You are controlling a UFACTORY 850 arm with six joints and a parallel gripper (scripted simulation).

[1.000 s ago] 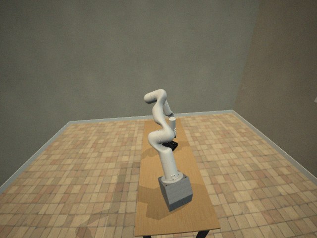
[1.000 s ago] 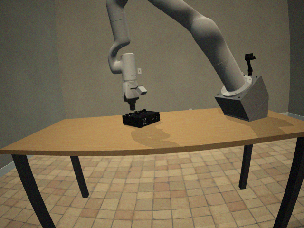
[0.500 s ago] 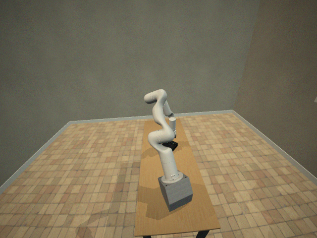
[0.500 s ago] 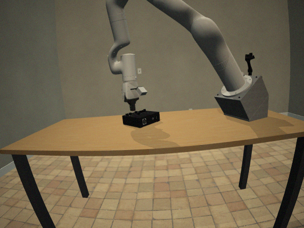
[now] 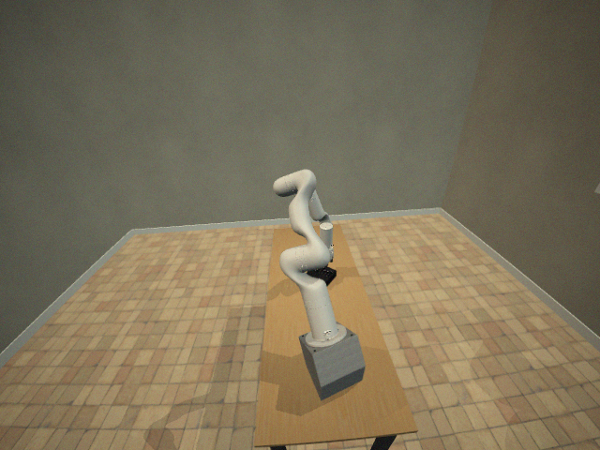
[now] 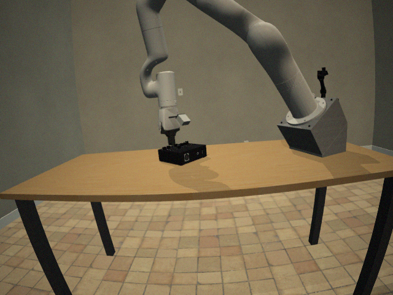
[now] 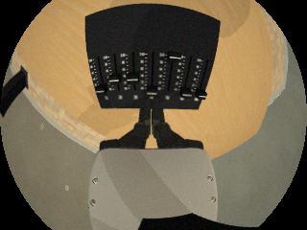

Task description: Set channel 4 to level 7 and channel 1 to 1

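The lighting desk (image 6: 182, 153) (image 7: 153, 38) (image 5: 323, 275) is a small black box standing on the wooden table (image 6: 126, 171) (image 5: 334, 416). In the wrist view it shows a row of several faders with light cap lines at differing heights. My gripper (image 7: 151, 106) (image 6: 171, 142) is shut, fingers pressed together and empty. Its tips point down at the near edge of the desk, close to a fader cap (image 7: 152, 94) in the middle of the row. I cannot tell whether the tips touch the cap. In the top view the arm hides most of the desk.
The robot's grey base block (image 6: 317, 133) (image 5: 334, 363) stands on the table to the right of the desk. A thin black stand (image 6: 322, 80) rises behind the base. The table has dark legs (image 6: 101, 227) and sits on a tiled floor.
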